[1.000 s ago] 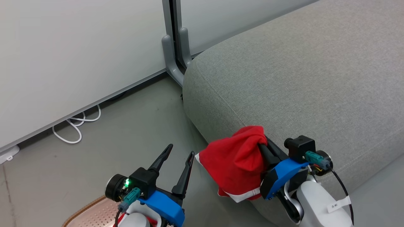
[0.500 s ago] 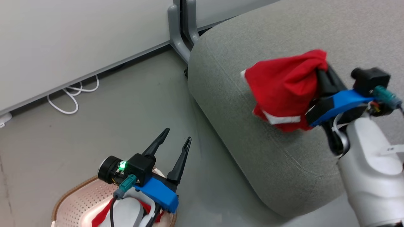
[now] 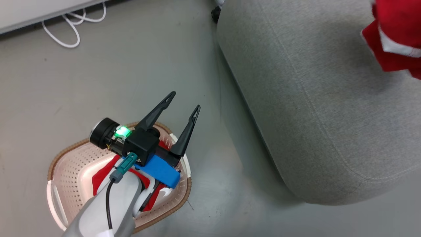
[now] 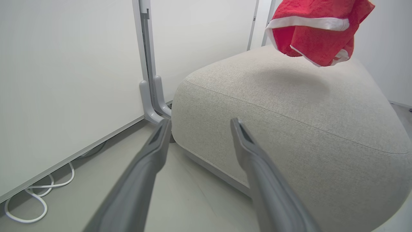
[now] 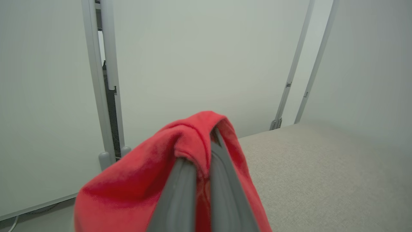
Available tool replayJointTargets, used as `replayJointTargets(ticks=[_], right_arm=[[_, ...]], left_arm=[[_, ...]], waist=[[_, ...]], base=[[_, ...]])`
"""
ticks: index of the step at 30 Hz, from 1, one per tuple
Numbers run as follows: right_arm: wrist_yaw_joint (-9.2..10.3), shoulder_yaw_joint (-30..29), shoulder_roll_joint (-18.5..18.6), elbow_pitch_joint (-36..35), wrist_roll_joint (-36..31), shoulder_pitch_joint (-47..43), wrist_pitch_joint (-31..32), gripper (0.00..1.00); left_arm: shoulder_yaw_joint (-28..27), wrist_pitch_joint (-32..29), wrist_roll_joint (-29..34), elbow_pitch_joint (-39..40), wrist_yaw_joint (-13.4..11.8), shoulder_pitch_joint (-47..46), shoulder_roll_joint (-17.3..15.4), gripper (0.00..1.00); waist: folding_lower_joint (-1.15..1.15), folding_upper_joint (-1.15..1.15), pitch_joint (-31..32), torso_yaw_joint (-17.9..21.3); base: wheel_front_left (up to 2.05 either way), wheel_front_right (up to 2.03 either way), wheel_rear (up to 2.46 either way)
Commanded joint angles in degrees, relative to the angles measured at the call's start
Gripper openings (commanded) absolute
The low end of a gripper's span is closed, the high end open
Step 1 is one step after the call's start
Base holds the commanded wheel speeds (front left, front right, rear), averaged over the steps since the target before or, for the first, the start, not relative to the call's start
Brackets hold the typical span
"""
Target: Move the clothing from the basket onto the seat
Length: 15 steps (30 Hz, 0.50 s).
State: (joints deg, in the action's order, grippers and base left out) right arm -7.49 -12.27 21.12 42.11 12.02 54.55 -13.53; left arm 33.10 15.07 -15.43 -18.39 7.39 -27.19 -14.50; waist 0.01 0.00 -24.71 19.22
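Note:
One red garment (image 5: 190,174) with white trim hangs draped over my right gripper (image 5: 204,145), which is shut on it. It floats above the grey seat (image 3: 312,98) and is seen at the top right edge as red garment (image 3: 396,36) and red garment (image 4: 313,30). My left gripper (image 3: 184,103) stands open and empty above the cream basket (image 3: 70,168) on the floor, left of the seat. A second red garment (image 3: 100,176) lies inside the basket, partly hidden by my left arm. The left wrist view has the open left gripper (image 4: 199,124) pointing at the seat (image 4: 289,112).
A white cable (image 3: 70,24) loops on the grey floor by the white wall panels (image 4: 64,64). A grey panel foot (image 4: 151,100) stands just beyond the seat's corner. Bare floor lies between basket and seat.
The head camera has tilted down, bringing the basket into view. My right gripper has carried the red garment up and farther over the seat. The left gripper keeps its open pose.

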Motion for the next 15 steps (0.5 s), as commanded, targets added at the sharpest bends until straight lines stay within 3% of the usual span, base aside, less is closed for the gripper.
replayJointTargets(ticks=[1, 7, 15], right_arm=[[-0.01, -1.51, 1.00, -0.13, 0.21, 1.71, -0.49, 0.00], [-0.01, -8.29, 2.20, -0.34, -0.81, 4.52, -1.48, 0.00], [-0.01, -13.42, -0.87, 2.06, -4.27, 1.83, -1.71, 0.00]], left_arm=[[0.11, 0.15, 0.59, 0.79, 0.13, -1.52, -0.61, 1.00], [0.68, 0.15, 1.56, 3.80, 0.13, -4.35, -3.12, 1.00], [-0.35, 0.15, 1.64, 7.31, -0.35, -4.16, -4.71, 1.00]], waist=[[-0.01, 0.00, -4.87, -2.88], [-0.01, 0.00, -10.83, -3.83], [-0.01, 0.00, -13.84, -4.04]], base=[[0.00, 0.00, 0.00], [0.00, 0.00, 0.00], [0.00, 0.00, 0.00]])
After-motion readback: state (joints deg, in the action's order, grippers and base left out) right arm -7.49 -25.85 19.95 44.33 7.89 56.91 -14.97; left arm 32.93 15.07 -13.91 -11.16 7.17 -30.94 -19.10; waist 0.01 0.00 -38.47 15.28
